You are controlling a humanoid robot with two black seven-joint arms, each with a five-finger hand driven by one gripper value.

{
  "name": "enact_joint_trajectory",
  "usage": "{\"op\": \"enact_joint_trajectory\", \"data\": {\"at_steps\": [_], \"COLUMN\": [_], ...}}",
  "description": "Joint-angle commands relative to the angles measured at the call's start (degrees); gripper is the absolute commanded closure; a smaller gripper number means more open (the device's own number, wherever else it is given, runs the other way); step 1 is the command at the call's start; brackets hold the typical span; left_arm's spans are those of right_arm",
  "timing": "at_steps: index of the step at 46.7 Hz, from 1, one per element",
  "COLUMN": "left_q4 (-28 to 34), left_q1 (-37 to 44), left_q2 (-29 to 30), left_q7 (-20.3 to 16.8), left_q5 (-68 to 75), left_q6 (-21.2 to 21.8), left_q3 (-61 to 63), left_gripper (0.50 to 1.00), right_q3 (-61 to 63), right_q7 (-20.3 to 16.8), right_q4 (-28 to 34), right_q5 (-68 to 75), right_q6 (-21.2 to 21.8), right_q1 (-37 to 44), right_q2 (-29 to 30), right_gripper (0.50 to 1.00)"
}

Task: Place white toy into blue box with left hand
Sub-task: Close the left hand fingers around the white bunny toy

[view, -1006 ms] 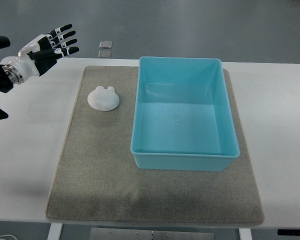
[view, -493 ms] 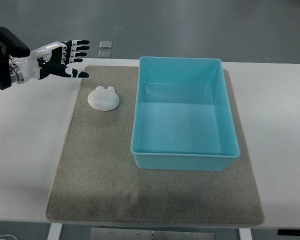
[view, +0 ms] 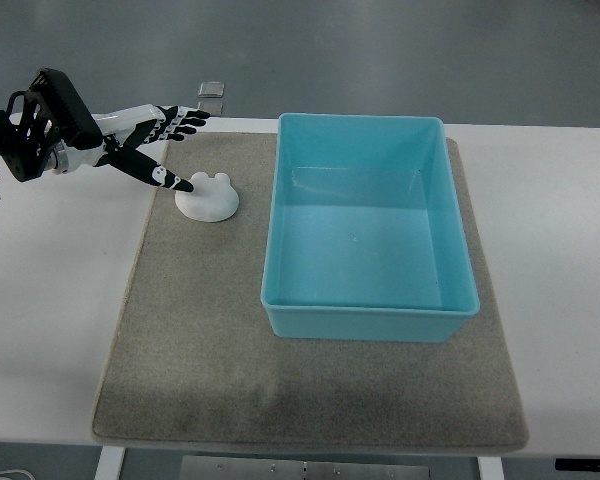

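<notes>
My left hand [view: 145, 140] reaches in from the left side with its fingers [view: 185, 119] spread apart and straight, holding nothing. The thumb points down and forward, its dark tip just at the far-left rim of the white toy [view: 208, 196]; whether it touches I cannot tell. The other four fingers fan out beyond the toy's far side, above the far left corner of the grey mat [view: 200, 360].

There is one white toy, a low rounded lump with two small bumps on its far rim, lying flat on the mat just below my fingertips and a little to their right. There is one blue box [view: 365, 322], open-topped and with nothing in it, resting on the same mat to the right of my fingers, with the toy between my hand and its left wall. The toy and box stand close but apart.

One mat covers the middle of the one white table [view: 570, 250]. Beyond my fingertips, past the table's far edge, two small square plates [view: 211, 98] sit one behind the other on the floor.
</notes>
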Motion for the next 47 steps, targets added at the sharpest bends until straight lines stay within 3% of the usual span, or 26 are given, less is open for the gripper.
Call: {"op": "enact_joint_trajectory", "data": {"at_steps": [1,20,33,47], "left_q4": [-1.78,-3.27,-3.71,-4.06], "left_q1": [0.00,0.00,-0.18,0.00], "left_q2": [0.01,-0.34,-0.78,-1.66], "left_q7": [0.00,-0.35,-0.18,0.35], "left_q5": [4.40,16.01,17.24,21.46], "left_q6": [0.51,6.66,9.48,13.52], "left_q3": [0.00,4.47,6.85,8.17], "left_gripper": [0.514,0.527,0.634,0.673], "right_q3": [0.00,0.00,0.00,0.00], "right_q7": [0.00,0.00,0.00,0.00], "right_q4": [0.00,0.00,0.00,0.00], "right_q5": [0.00,0.00,0.00,0.00], "right_q6": [0.05,-0.03,-0.03,-0.03], "right_q1": [-0.04,-0.04,-0.04,-0.04], "right_q2": [0.00,0.00,0.00,0.00], "right_gripper": [0.564,0.564,0.564,0.564]}}
